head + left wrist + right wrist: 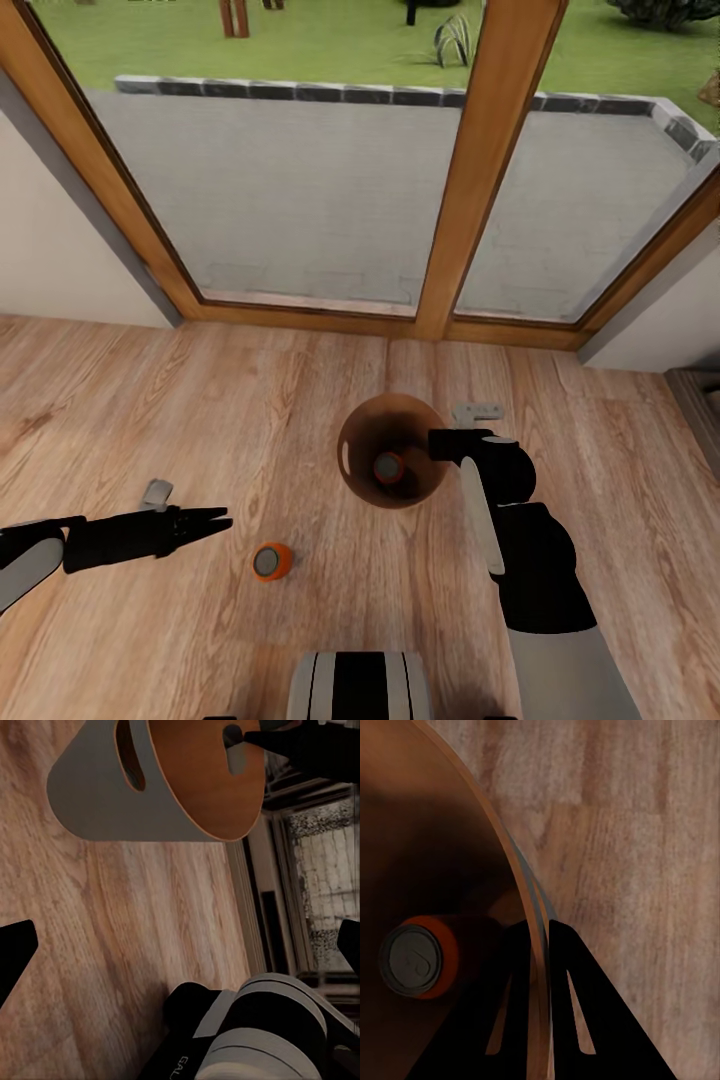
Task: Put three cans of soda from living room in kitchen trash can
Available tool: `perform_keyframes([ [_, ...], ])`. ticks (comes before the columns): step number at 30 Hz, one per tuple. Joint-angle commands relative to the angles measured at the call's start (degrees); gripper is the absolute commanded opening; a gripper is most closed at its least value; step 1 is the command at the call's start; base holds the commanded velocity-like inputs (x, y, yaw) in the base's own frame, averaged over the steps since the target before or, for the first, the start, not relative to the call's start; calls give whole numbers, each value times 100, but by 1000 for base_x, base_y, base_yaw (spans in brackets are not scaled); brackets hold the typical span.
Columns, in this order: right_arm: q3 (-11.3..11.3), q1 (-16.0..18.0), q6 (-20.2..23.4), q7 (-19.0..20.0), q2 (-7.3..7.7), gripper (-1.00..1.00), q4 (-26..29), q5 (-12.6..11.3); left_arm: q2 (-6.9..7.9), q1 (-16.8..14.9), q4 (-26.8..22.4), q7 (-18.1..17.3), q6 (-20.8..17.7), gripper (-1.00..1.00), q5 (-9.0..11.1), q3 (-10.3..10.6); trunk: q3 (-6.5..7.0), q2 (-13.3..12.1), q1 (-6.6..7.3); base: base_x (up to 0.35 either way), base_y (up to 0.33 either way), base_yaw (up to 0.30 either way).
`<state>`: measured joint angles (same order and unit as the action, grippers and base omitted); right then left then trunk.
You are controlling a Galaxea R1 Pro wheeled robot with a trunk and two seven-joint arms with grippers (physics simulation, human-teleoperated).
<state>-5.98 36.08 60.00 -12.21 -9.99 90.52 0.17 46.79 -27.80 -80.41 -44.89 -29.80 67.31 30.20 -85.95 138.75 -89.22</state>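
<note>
Landmark: bin (352, 470), standing on the wood floor (200, 420) before the glass doors (300, 190).
Left gripper (222, 519): well left of the bin, fingers spread, holding nothing.
Orange can (271, 561): upright on the floor, left of the bin.
Second orange can (388, 467): inside the bin.
Right gripper (538, 937): closed on the bin's rim.

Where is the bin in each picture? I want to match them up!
Head view: the bin stands on the wood floor at the middle, the right tool clamped on its rim.
Left wrist view: near the upper edge, grey outside, tan inside.
Right wrist view: its rim curves across the picture.
Shared landmark: the wood floor.
</note>
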Motion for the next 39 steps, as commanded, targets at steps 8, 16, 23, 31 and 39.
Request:
perform_keyframes([
  [8,1,1,0,26,-1,-100,1,-61,1,2,8,-293,6,100,-61,-6,72,0,0,0,0,0],
  [16,1,1,0,26,-1,-100,1,-62,-2,1,8,-301,9,100,-69,-6,136,0,0,0,0,0],
  [23,1,1,0,24,-1,-100,1,-66,3,2,8,-303,9,100,-69,-6,142,0,0,0,0,0],
  [31,1,3,0,17,-1,-100,-1,-69,-3,2,8,-302,9,100,-69,1,142,0,0,0,0,0],
  [39,4,-1,0,25,-1,-100,0,-68,-8,2,8,-302,9,100,-69,3,142,0,0,0,0,0],
])
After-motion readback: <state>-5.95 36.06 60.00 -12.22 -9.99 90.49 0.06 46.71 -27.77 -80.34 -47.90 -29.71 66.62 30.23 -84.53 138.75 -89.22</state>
